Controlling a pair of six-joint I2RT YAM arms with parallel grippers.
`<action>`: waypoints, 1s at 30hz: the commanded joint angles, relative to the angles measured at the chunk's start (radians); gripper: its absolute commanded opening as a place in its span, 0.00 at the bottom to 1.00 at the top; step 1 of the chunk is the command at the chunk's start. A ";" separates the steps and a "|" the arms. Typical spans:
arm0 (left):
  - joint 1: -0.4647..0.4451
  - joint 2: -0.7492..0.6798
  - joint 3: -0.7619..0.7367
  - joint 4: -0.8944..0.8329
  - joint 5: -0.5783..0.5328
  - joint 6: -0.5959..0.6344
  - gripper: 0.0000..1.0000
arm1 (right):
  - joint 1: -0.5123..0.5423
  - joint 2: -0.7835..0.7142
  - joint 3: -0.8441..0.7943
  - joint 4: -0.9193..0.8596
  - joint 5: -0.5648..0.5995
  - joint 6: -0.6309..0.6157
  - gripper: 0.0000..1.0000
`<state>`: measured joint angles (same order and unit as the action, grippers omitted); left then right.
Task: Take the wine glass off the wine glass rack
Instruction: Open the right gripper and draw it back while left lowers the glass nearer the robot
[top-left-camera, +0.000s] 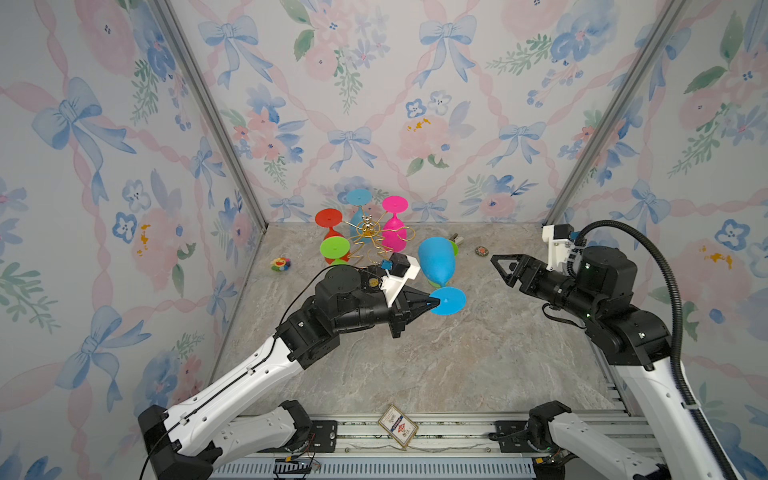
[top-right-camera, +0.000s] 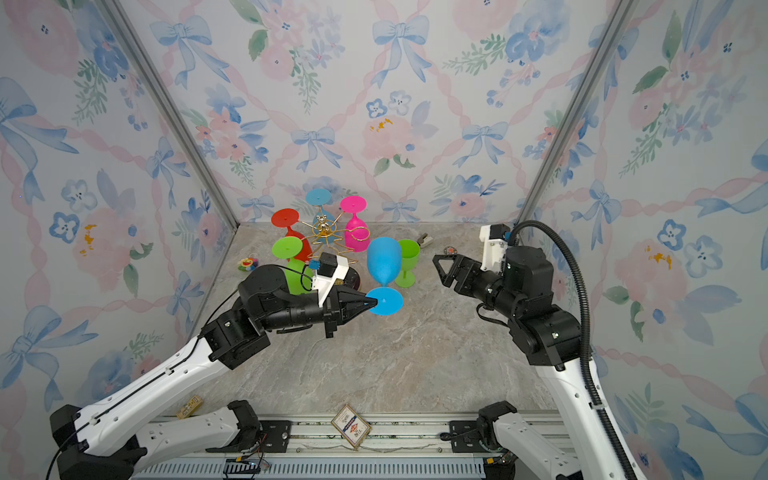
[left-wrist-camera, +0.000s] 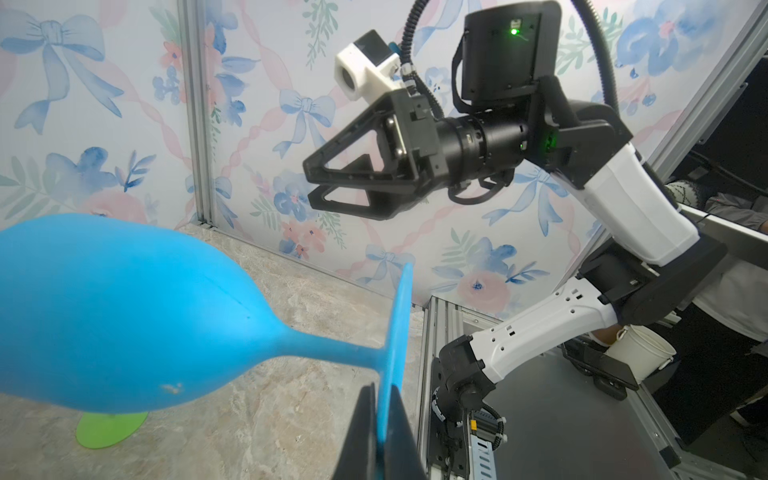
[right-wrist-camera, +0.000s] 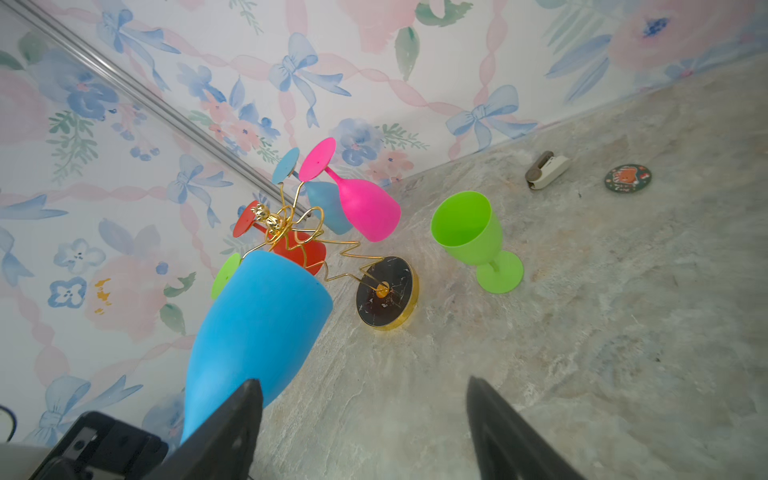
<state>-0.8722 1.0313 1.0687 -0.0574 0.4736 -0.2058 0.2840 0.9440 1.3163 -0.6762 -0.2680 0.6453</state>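
Left wrist view: my left gripper clamps the bright blue plastic wine glass by its foot — right gripper wide, empty.

Six wine glasses, one rack

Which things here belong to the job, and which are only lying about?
Job: wine glass rack; blue wine glass, foot clamped in left end effector; on rack: pink glass, red glass, hanging green glass, pale blue glass; standing green glass.
Lying about: colourful toy; round badge; clip; card.
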 joint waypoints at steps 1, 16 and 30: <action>-0.072 -0.016 -0.005 -0.073 -0.161 0.191 0.00 | -0.048 0.048 0.087 -0.129 -0.064 0.063 0.79; -0.336 -0.005 -0.127 -0.103 -0.752 0.593 0.00 | -0.069 0.165 0.154 -0.240 -0.227 0.098 0.79; -0.483 0.036 -0.214 -0.096 -1.108 0.848 0.00 | 0.033 0.324 0.318 -0.373 -0.259 0.057 0.76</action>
<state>-1.3224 1.0477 0.8768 -0.1619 -0.4908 0.5419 0.2935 1.2465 1.5658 -0.9653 -0.5060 0.7383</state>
